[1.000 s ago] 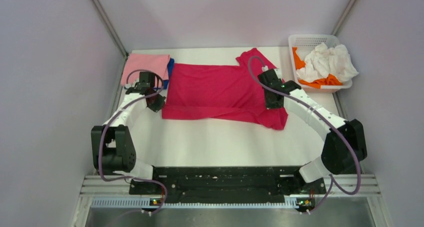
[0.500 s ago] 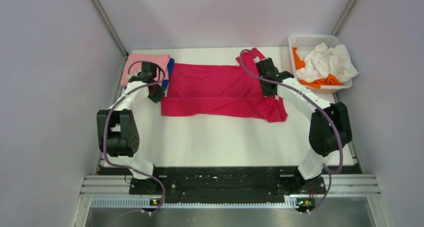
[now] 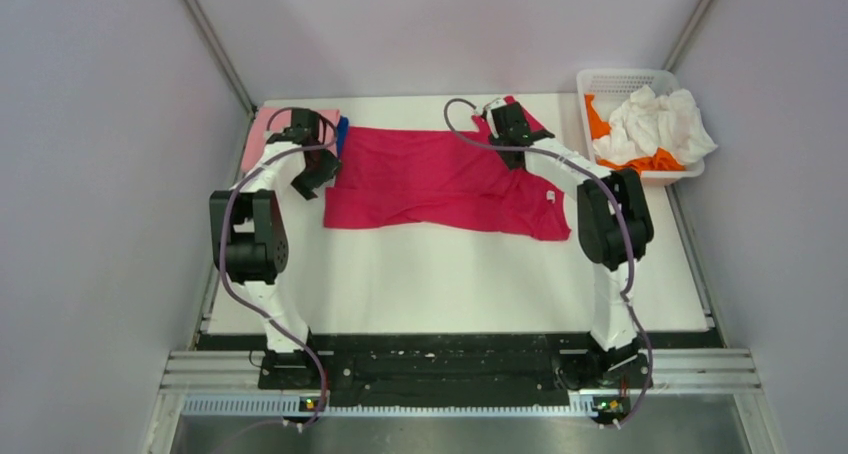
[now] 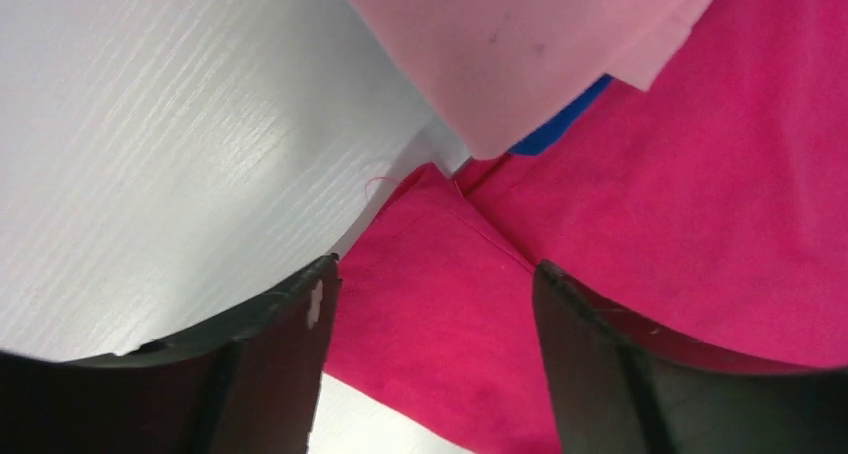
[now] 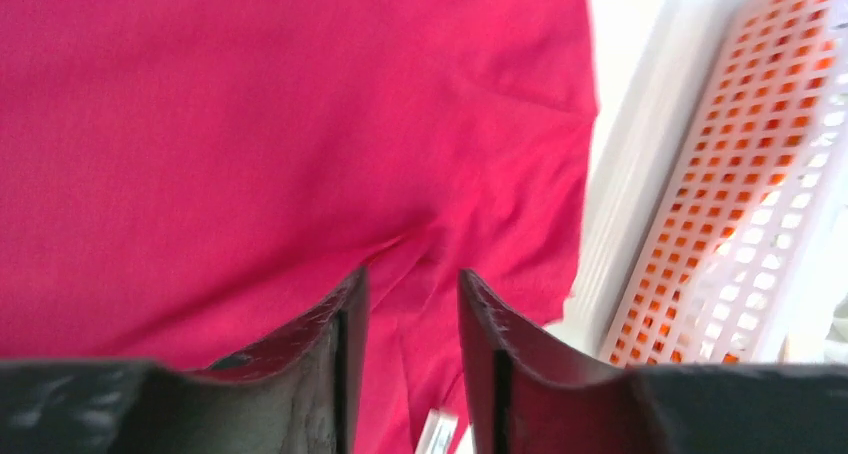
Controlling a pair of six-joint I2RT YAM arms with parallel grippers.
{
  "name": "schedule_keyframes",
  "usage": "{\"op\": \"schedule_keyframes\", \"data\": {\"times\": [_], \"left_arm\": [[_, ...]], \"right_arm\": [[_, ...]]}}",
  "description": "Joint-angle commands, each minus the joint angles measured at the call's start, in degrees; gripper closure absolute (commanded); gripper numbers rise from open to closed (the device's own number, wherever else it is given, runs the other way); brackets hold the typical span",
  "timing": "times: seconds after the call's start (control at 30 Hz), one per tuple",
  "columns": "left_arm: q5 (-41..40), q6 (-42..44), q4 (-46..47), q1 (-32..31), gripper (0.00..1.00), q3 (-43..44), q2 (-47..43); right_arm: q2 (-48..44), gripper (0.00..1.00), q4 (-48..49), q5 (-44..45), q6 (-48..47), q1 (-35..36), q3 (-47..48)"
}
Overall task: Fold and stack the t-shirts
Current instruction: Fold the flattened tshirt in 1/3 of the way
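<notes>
Only a sliver of the blue shirt [image 4: 565,122] shows under the folded pink shirt [image 4: 520,44]. From above, the left arm [image 3: 275,169] covers part of both. The lower edge of the wrist view cuts off the fingers of the left claw [image 4: 435,274], and you cannot tell whether they touch the crimson shirt [image 3: 430,179] lying between them. The right wrist view is blurred. The right claw [image 5: 412,279] shows a narrow gap, and you cannot tell whether cloth is pinched in it. The basket [image 5: 760,174] runs off that view's right edge. Inside it, the white shirt [image 3: 655,119] buries most of the orange shirt [image 3: 597,114]. The neck label [image 3: 549,196] is too small for you to read.
</notes>
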Motion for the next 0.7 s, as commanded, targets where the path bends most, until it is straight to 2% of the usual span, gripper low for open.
{"op": "schedule_keyframes", "data": {"times": [0.0, 0.03, 0.07, 0.1, 0.17, 0.33, 0.4, 0.5, 0.67], "left_arm": [[1.14, 1.97, -1.38, 0.31, 0.21, 2.84, -2.17], [1.36, 2.23, -1.25, 0.32, 0.17, 2.20, -3.42], [1.63, 2.61, -1.17, 0.29, 0.14, 1.48, -4.65], [1.97, 2.99, -1.18, 0.31, 0.11, 0.33, -6.16], [3.17, 3.60, -0.91, 0.33, 0.08, -1.94, -9.24], [10.27, 6.32, 2.51, -0.80, 0.02, -10.07, -16.07], [15.32, 8.92, 4.89, -1.61, 0.02, -13.26, -17.63], [18.96, 11.06, 7.08, -2.76, 0.01, -16.26, -19.01], [19.23, 11.32, 7.32, -3.18, 0.01, -17.16, -19.04]], "right_arm": [[2.70, 0.54, 4.83, 9.06, 2.55, -0.98, 9.11], [1.99, 0.41, 4.84, 9.74, 4.44, -0.97, 8.94], [0.51, 0.08, 4.82, 9.40, 6.72, -0.98, 7.75], [-1.33, 0.02, 4.82, 7.41, 9.03, -0.98, 5.93], [-6.99, 0.01, 4.73, 2.69, 15.28, -1.02, 0.29], [-16.16, 0.01, 6.61, -18.37, 32.74, -1.05, -14.65], [-17.69, 0.01, 8.73, -22.07, 37.06, -1.12, -19.89], [-17.68, 0.01, 11.31, -23.07, 39.31, -1.07, -22.93], [-14.83, 0.01, 16.33, -25.76, 39.96, -1.04, -23.65]]}}
